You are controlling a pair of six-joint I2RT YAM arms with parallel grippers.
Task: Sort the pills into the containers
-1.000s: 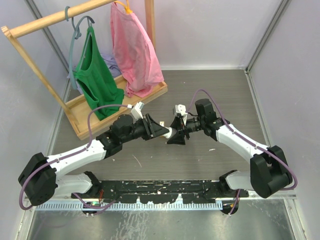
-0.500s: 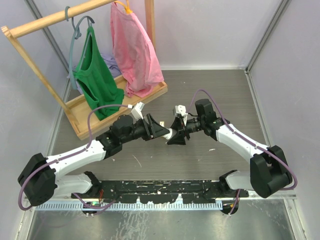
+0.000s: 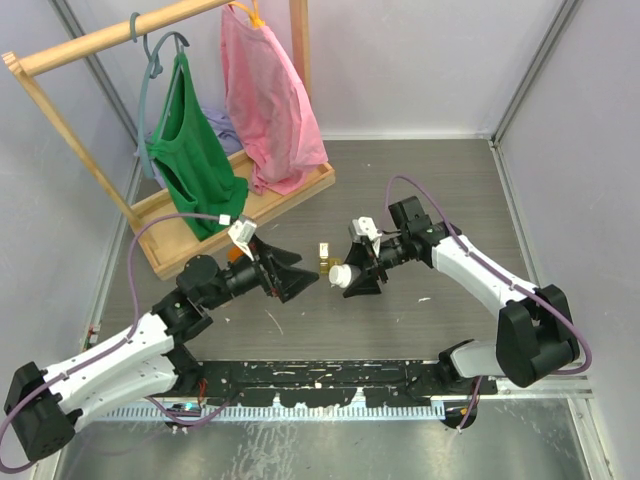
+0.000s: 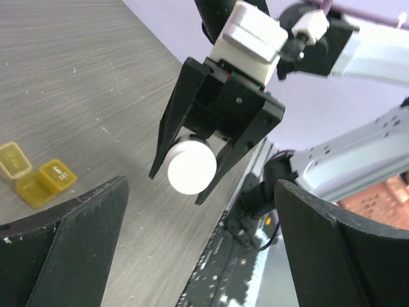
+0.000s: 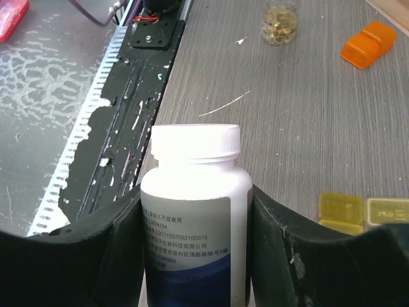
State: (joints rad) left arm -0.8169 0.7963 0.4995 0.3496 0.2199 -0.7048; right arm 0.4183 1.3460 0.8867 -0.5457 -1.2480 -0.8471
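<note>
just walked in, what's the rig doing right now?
The right pincer grips a white pill bottle above the table, cap on and pointing toward the left arm. The left pincer is wide open and empty, facing the cap with a clear gap between them. The yellow pill box sits on the table just beyond the two pincers, untouched. Nothing is being poured at this moment.

Grey table [image 5: 319, 115] under yellow pill box [image 5: 342, 211], orange box [image 5: 368, 43], jar [image 5: 280, 23]
</note>
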